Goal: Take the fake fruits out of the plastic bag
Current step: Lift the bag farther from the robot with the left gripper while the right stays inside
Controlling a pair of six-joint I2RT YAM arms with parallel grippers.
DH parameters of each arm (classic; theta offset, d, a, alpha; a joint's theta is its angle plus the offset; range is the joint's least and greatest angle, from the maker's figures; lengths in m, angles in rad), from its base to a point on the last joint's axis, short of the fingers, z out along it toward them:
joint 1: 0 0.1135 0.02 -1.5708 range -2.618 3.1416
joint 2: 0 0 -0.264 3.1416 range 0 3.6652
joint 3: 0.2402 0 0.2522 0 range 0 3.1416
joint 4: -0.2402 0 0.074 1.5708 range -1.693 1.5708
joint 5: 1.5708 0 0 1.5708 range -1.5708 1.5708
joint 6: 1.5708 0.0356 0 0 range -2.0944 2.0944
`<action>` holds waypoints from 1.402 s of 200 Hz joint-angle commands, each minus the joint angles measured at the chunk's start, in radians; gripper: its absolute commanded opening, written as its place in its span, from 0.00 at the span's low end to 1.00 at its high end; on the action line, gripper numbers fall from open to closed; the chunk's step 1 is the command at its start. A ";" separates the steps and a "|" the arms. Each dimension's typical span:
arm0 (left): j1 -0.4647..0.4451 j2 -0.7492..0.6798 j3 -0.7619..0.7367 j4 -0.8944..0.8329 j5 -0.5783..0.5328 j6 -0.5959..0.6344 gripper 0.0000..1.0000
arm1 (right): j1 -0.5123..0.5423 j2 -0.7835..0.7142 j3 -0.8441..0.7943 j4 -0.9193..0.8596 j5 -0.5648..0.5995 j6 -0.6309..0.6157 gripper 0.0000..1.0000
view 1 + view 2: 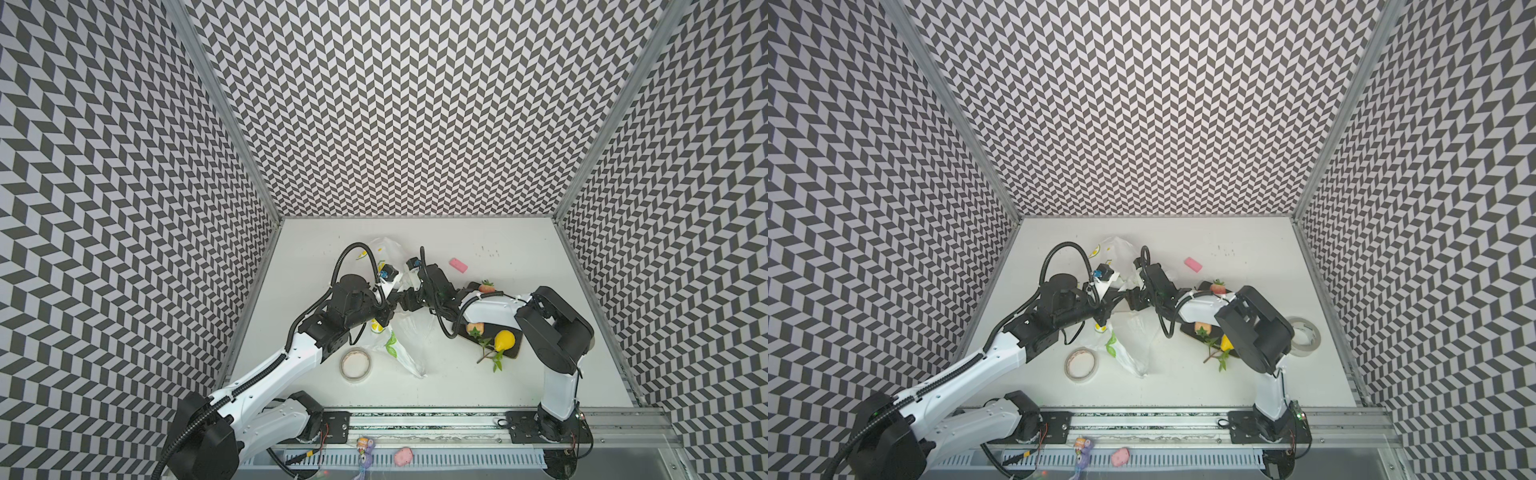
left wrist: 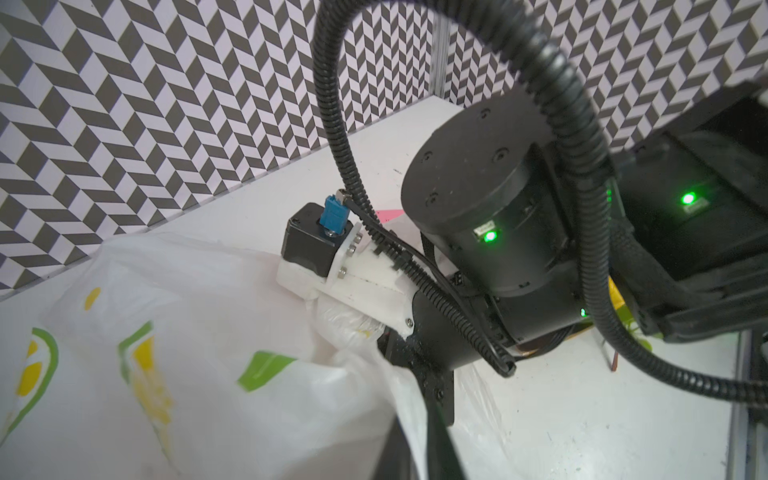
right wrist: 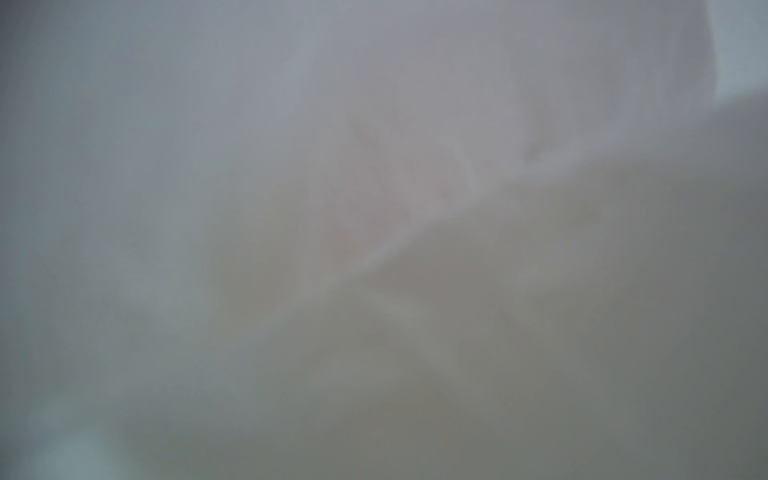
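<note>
The white lemon-print plastic bag lies mid-table, partly lifted between both arms. My left gripper has its fingers slightly apart with a strip of bag film between them. My right gripper reaches into the bag's mouth, its fingers hidden by film, and the right wrist view is only blurred plastic. Outside the bag, a yellow pear with a leafy twig and a reddish fruit lie on the dark tray. A strawberry sits behind the right forearm.
A pink block lies at the back right. One tape roll sits in front of the bag, and a grey tape roll sits by the right arm's elbow. Patterned walls close in three sides, and a rail runs along the front.
</note>
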 commanded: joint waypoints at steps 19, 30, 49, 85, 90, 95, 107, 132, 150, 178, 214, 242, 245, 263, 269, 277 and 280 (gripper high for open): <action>0.010 0.006 0.067 0.034 -0.076 -0.068 0.68 | 0.001 0.050 0.107 -0.039 -0.143 0.055 0.71; 0.010 -0.022 0.083 0.033 -0.103 -0.094 0.76 | 0.001 0.060 0.122 -0.043 -0.155 0.067 0.71; 0.011 -0.068 0.124 -0.004 -0.258 -0.200 0.91 | 0.001 0.064 0.132 -0.040 -0.168 0.085 0.73; 0.096 -0.081 0.258 -0.295 -0.598 -0.533 0.95 | 0.000 0.068 0.140 -0.043 -0.170 0.120 0.75; 0.129 -0.074 0.276 -0.352 -0.600 -0.585 0.94 | 0.000 0.067 0.142 -0.045 -0.167 0.123 0.76; 0.167 -0.065 0.292 -0.404 -0.599 -0.637 0.94 | 0.000 0.066 0.143 -0.048 -0.165 0.125 0.76; 0.262 -0.040 0.319 -0.541 -0.571 -0.752 0.94 | 0.000 0.063 0.143 -0.052 -0.161 0.125 0.76; 0.485 0.019 0.318 -0.661 -0.412 -0.866 0.98 | 0.000 0.052 0.139 -0.073 -0.153 0.113 0.76; 0.600 0.070 0.305 -0.675 -0.303 -0.890 1.00 | -0.002 0.032 0.118 -0.075 -0.136 0.099 0.76; 0.649 0.116 0.263 -0.606 -0.208 -1.006 1.00 | -0.003 0.007 0.099 -0.090 -0.130 0.082 0.76; 0.666 0.230 0.188 -0.486 -0.089 -1.129 1.00 | -0.006 -0.003 0.093 -0.106 -0.130 0.062 0.75; 0.689 0.309 0.156 -0.411 -0.039 -1.140 1.00 | -0.007 -0.014 0.097 -0.104 -0.128 0.054 0.75; 0.693 0.314 0.154 -0.402 -0.034 -1.136 0.99 | -0.008 -0.014 0.099 -0.105 -0.129 0.052 0.75; 0.708 0.353 0.154 -0.352 -0.014 -1.112 0.92 | -0.008 -0.017 0.104 -0.106 -0.131 0.042 0.75; 0.709 0.366 0.157 -0.334 0.005 -1.107 0.87 | -0.008 -0.019 0.104 -0.105 -0.133 0.039 0.75; 0.708 0.384 0.159 -0.305 0.034 -1.104 0.81 | -0.009 -0.019 0.103 -0.108 -0.134 0.035 0.74; 0.708 0.390 0.159 -0.295 0.046 -1.102 0.79 | -0.008 -0.020 0.102 -0.109 -0.135 0.034 0.75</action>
